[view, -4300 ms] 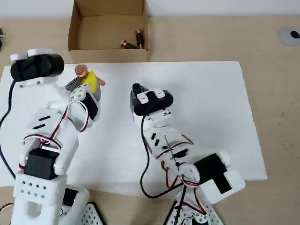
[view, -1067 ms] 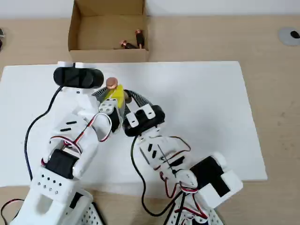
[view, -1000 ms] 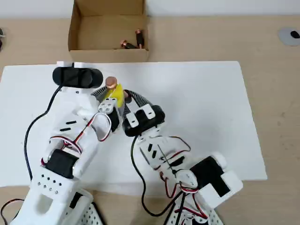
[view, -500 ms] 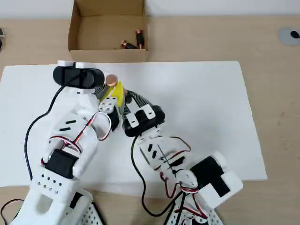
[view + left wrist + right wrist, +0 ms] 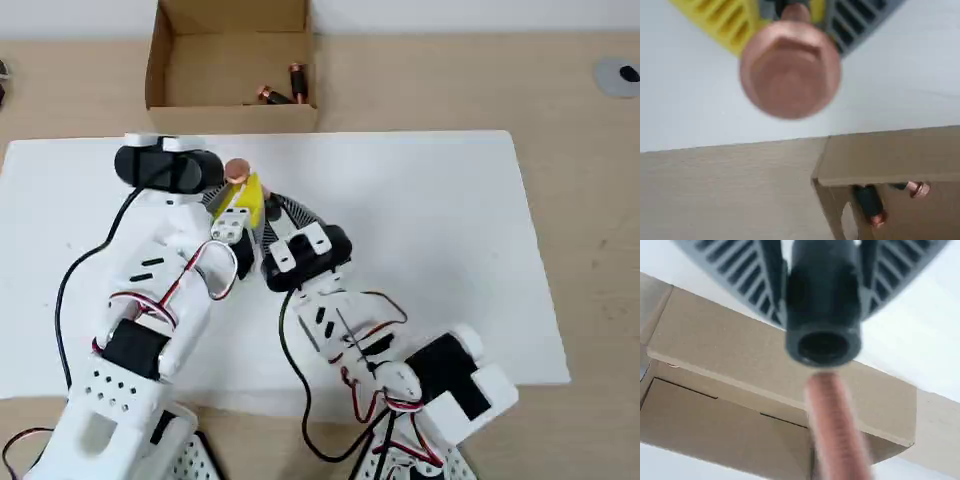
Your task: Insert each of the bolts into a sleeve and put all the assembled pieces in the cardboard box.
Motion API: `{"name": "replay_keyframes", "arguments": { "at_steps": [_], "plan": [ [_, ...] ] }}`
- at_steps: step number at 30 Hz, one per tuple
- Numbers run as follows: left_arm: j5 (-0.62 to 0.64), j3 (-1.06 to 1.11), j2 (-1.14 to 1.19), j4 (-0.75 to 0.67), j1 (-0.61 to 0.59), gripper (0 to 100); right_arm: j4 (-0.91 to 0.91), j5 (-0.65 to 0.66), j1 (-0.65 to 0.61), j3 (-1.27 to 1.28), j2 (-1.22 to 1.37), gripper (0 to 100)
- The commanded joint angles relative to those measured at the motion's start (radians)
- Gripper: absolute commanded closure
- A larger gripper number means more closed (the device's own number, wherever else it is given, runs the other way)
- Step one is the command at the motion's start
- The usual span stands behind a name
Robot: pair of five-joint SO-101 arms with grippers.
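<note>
My left gripper [image 5: 240, 192], with one yellow finger [image 5: 722, 20] and one grey, is shut on a copper bolt [image 5: 237, 170] just below its round head [image 5: 790, 75]. Right beside it, my right gripper [image 5: 273, 213] is shut on a black sleeve [image 5: 824, 305]. In the right wrist view the bolt's threaded shaft [image 5: 837, 432] lies just in front of the sleeve's open end; I cannot tell whether its tip is inside. The cardboard box [image 5: 160, 70] stands beyond the mat's far edge, with assembled pieces [image 5: 282, 93] in its near right corner.
Both arms meet over the left half of the white mat [image 5: 430, 230]. The box's near wall [image 5: 740, 360] is close behind the two grippers. A grey disc [image 5: 618, 75] lies on the wooden table at the far right.
Since the oldest frame the left arm has swung right and the right arm left, bringing bolt and sleeve together. In the last second the bolt has crept slightly toward the box.
</note>
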Motion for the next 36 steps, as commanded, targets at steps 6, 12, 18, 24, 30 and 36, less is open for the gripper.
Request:
{"name": "replay_keyframes", "arguments": {
  "at_steps": [6, 12, 18, 24, 30, 36],
  "plan": [
    [-0.006, 0.046, -0.021, -0.025, 0.011, 99, -0.028, 0.012, -0.013, 0.002, -0.038, 98.8],
    [-0.006, 0.046, -0.021, -0.018, 0.011, 99, -0.028, 0.012, -0.013, 0.002, -0.038, 98.8],
    [0.023, 0.038, -0.021, 0.051, 0.057, 99, -0.028, 0.012, -0.013, 0.002, -0.038, 98.8],
    [0.029, 0.046, -0.013, 0.055, 0.095, 99, -0.028, 0.012, -0.013, 0.002, -0.036, 98.8],
    [0.028, 0.046, -0.010, 0.060, 0.097, 99, -0.029, 0.014, -0.051, 0.024, -0.041, 98.8],
    [0.029, 0.051, -0.010, 0.061, 0.114, 97, -0.037, 0.061, -0.056, 0.033, -0.042, 98.8]
  ]
}}
